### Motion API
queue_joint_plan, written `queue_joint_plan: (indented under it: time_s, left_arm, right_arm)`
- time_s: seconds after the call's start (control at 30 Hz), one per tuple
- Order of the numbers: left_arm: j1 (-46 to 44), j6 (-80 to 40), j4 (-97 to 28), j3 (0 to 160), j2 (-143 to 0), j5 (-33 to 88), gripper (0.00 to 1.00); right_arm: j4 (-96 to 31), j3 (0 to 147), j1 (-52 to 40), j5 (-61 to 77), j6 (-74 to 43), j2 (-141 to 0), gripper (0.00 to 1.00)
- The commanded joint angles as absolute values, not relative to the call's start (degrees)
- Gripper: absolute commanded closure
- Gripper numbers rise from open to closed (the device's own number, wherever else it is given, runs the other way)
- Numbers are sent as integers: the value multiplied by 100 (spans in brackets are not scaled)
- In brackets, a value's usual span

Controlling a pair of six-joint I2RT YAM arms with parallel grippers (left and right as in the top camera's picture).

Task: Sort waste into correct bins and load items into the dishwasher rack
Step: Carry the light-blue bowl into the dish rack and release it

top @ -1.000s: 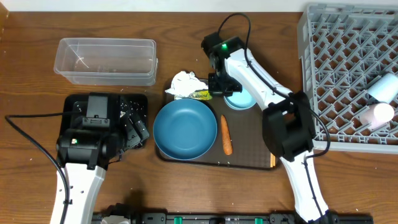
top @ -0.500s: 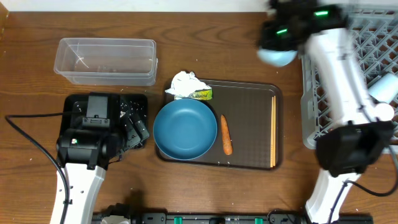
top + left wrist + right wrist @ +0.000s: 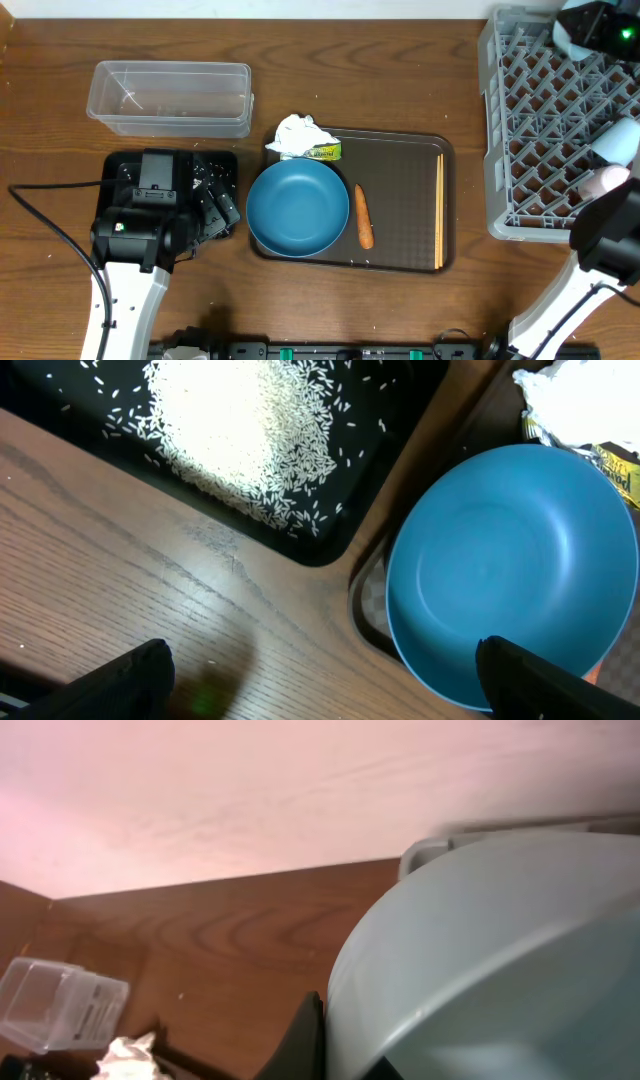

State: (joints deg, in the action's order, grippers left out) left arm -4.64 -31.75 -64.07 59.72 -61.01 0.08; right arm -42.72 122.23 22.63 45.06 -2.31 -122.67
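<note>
Overhead: right tool (image 3: 588, 27) clamps smooth light-blue bowl (image 3: 566, 36) over latticed grey rack (image 3: 535, 130); left tool (image 3: 218, 208) spread, empty

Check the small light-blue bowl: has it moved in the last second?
Yes. The small light-blue bowl left the brown tray, going right and back, now over the far edge of the dishwasher rack.

Small light-blue bowl (image 3: 568, 36): off the brown tray (image 3: 400, 190), now above the dishwasher rack (image 3: 540, 130).
Right end effector (image 3: 592, 24): carries it across.
</note>
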Motion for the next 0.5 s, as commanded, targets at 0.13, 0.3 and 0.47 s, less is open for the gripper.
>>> queue_joint_plan:
  time_s: [0.13,0.3,0.47]
  left_arm:
    - [-440,-3223,-6410,6045,-6099,1,1]
    - [-440,-3225,-6410,6045,-6099,1,1]
    - [-440,-3225,-6410,6045,-6099,1,1]
  right_arm:
    - [-3236,12254,2458,6390,27,-13251,99]
    - [-2475,12254,2480,6753,-576,-13788,97]
    - [-2427,12254,2530,6748,-757,-13979,97]
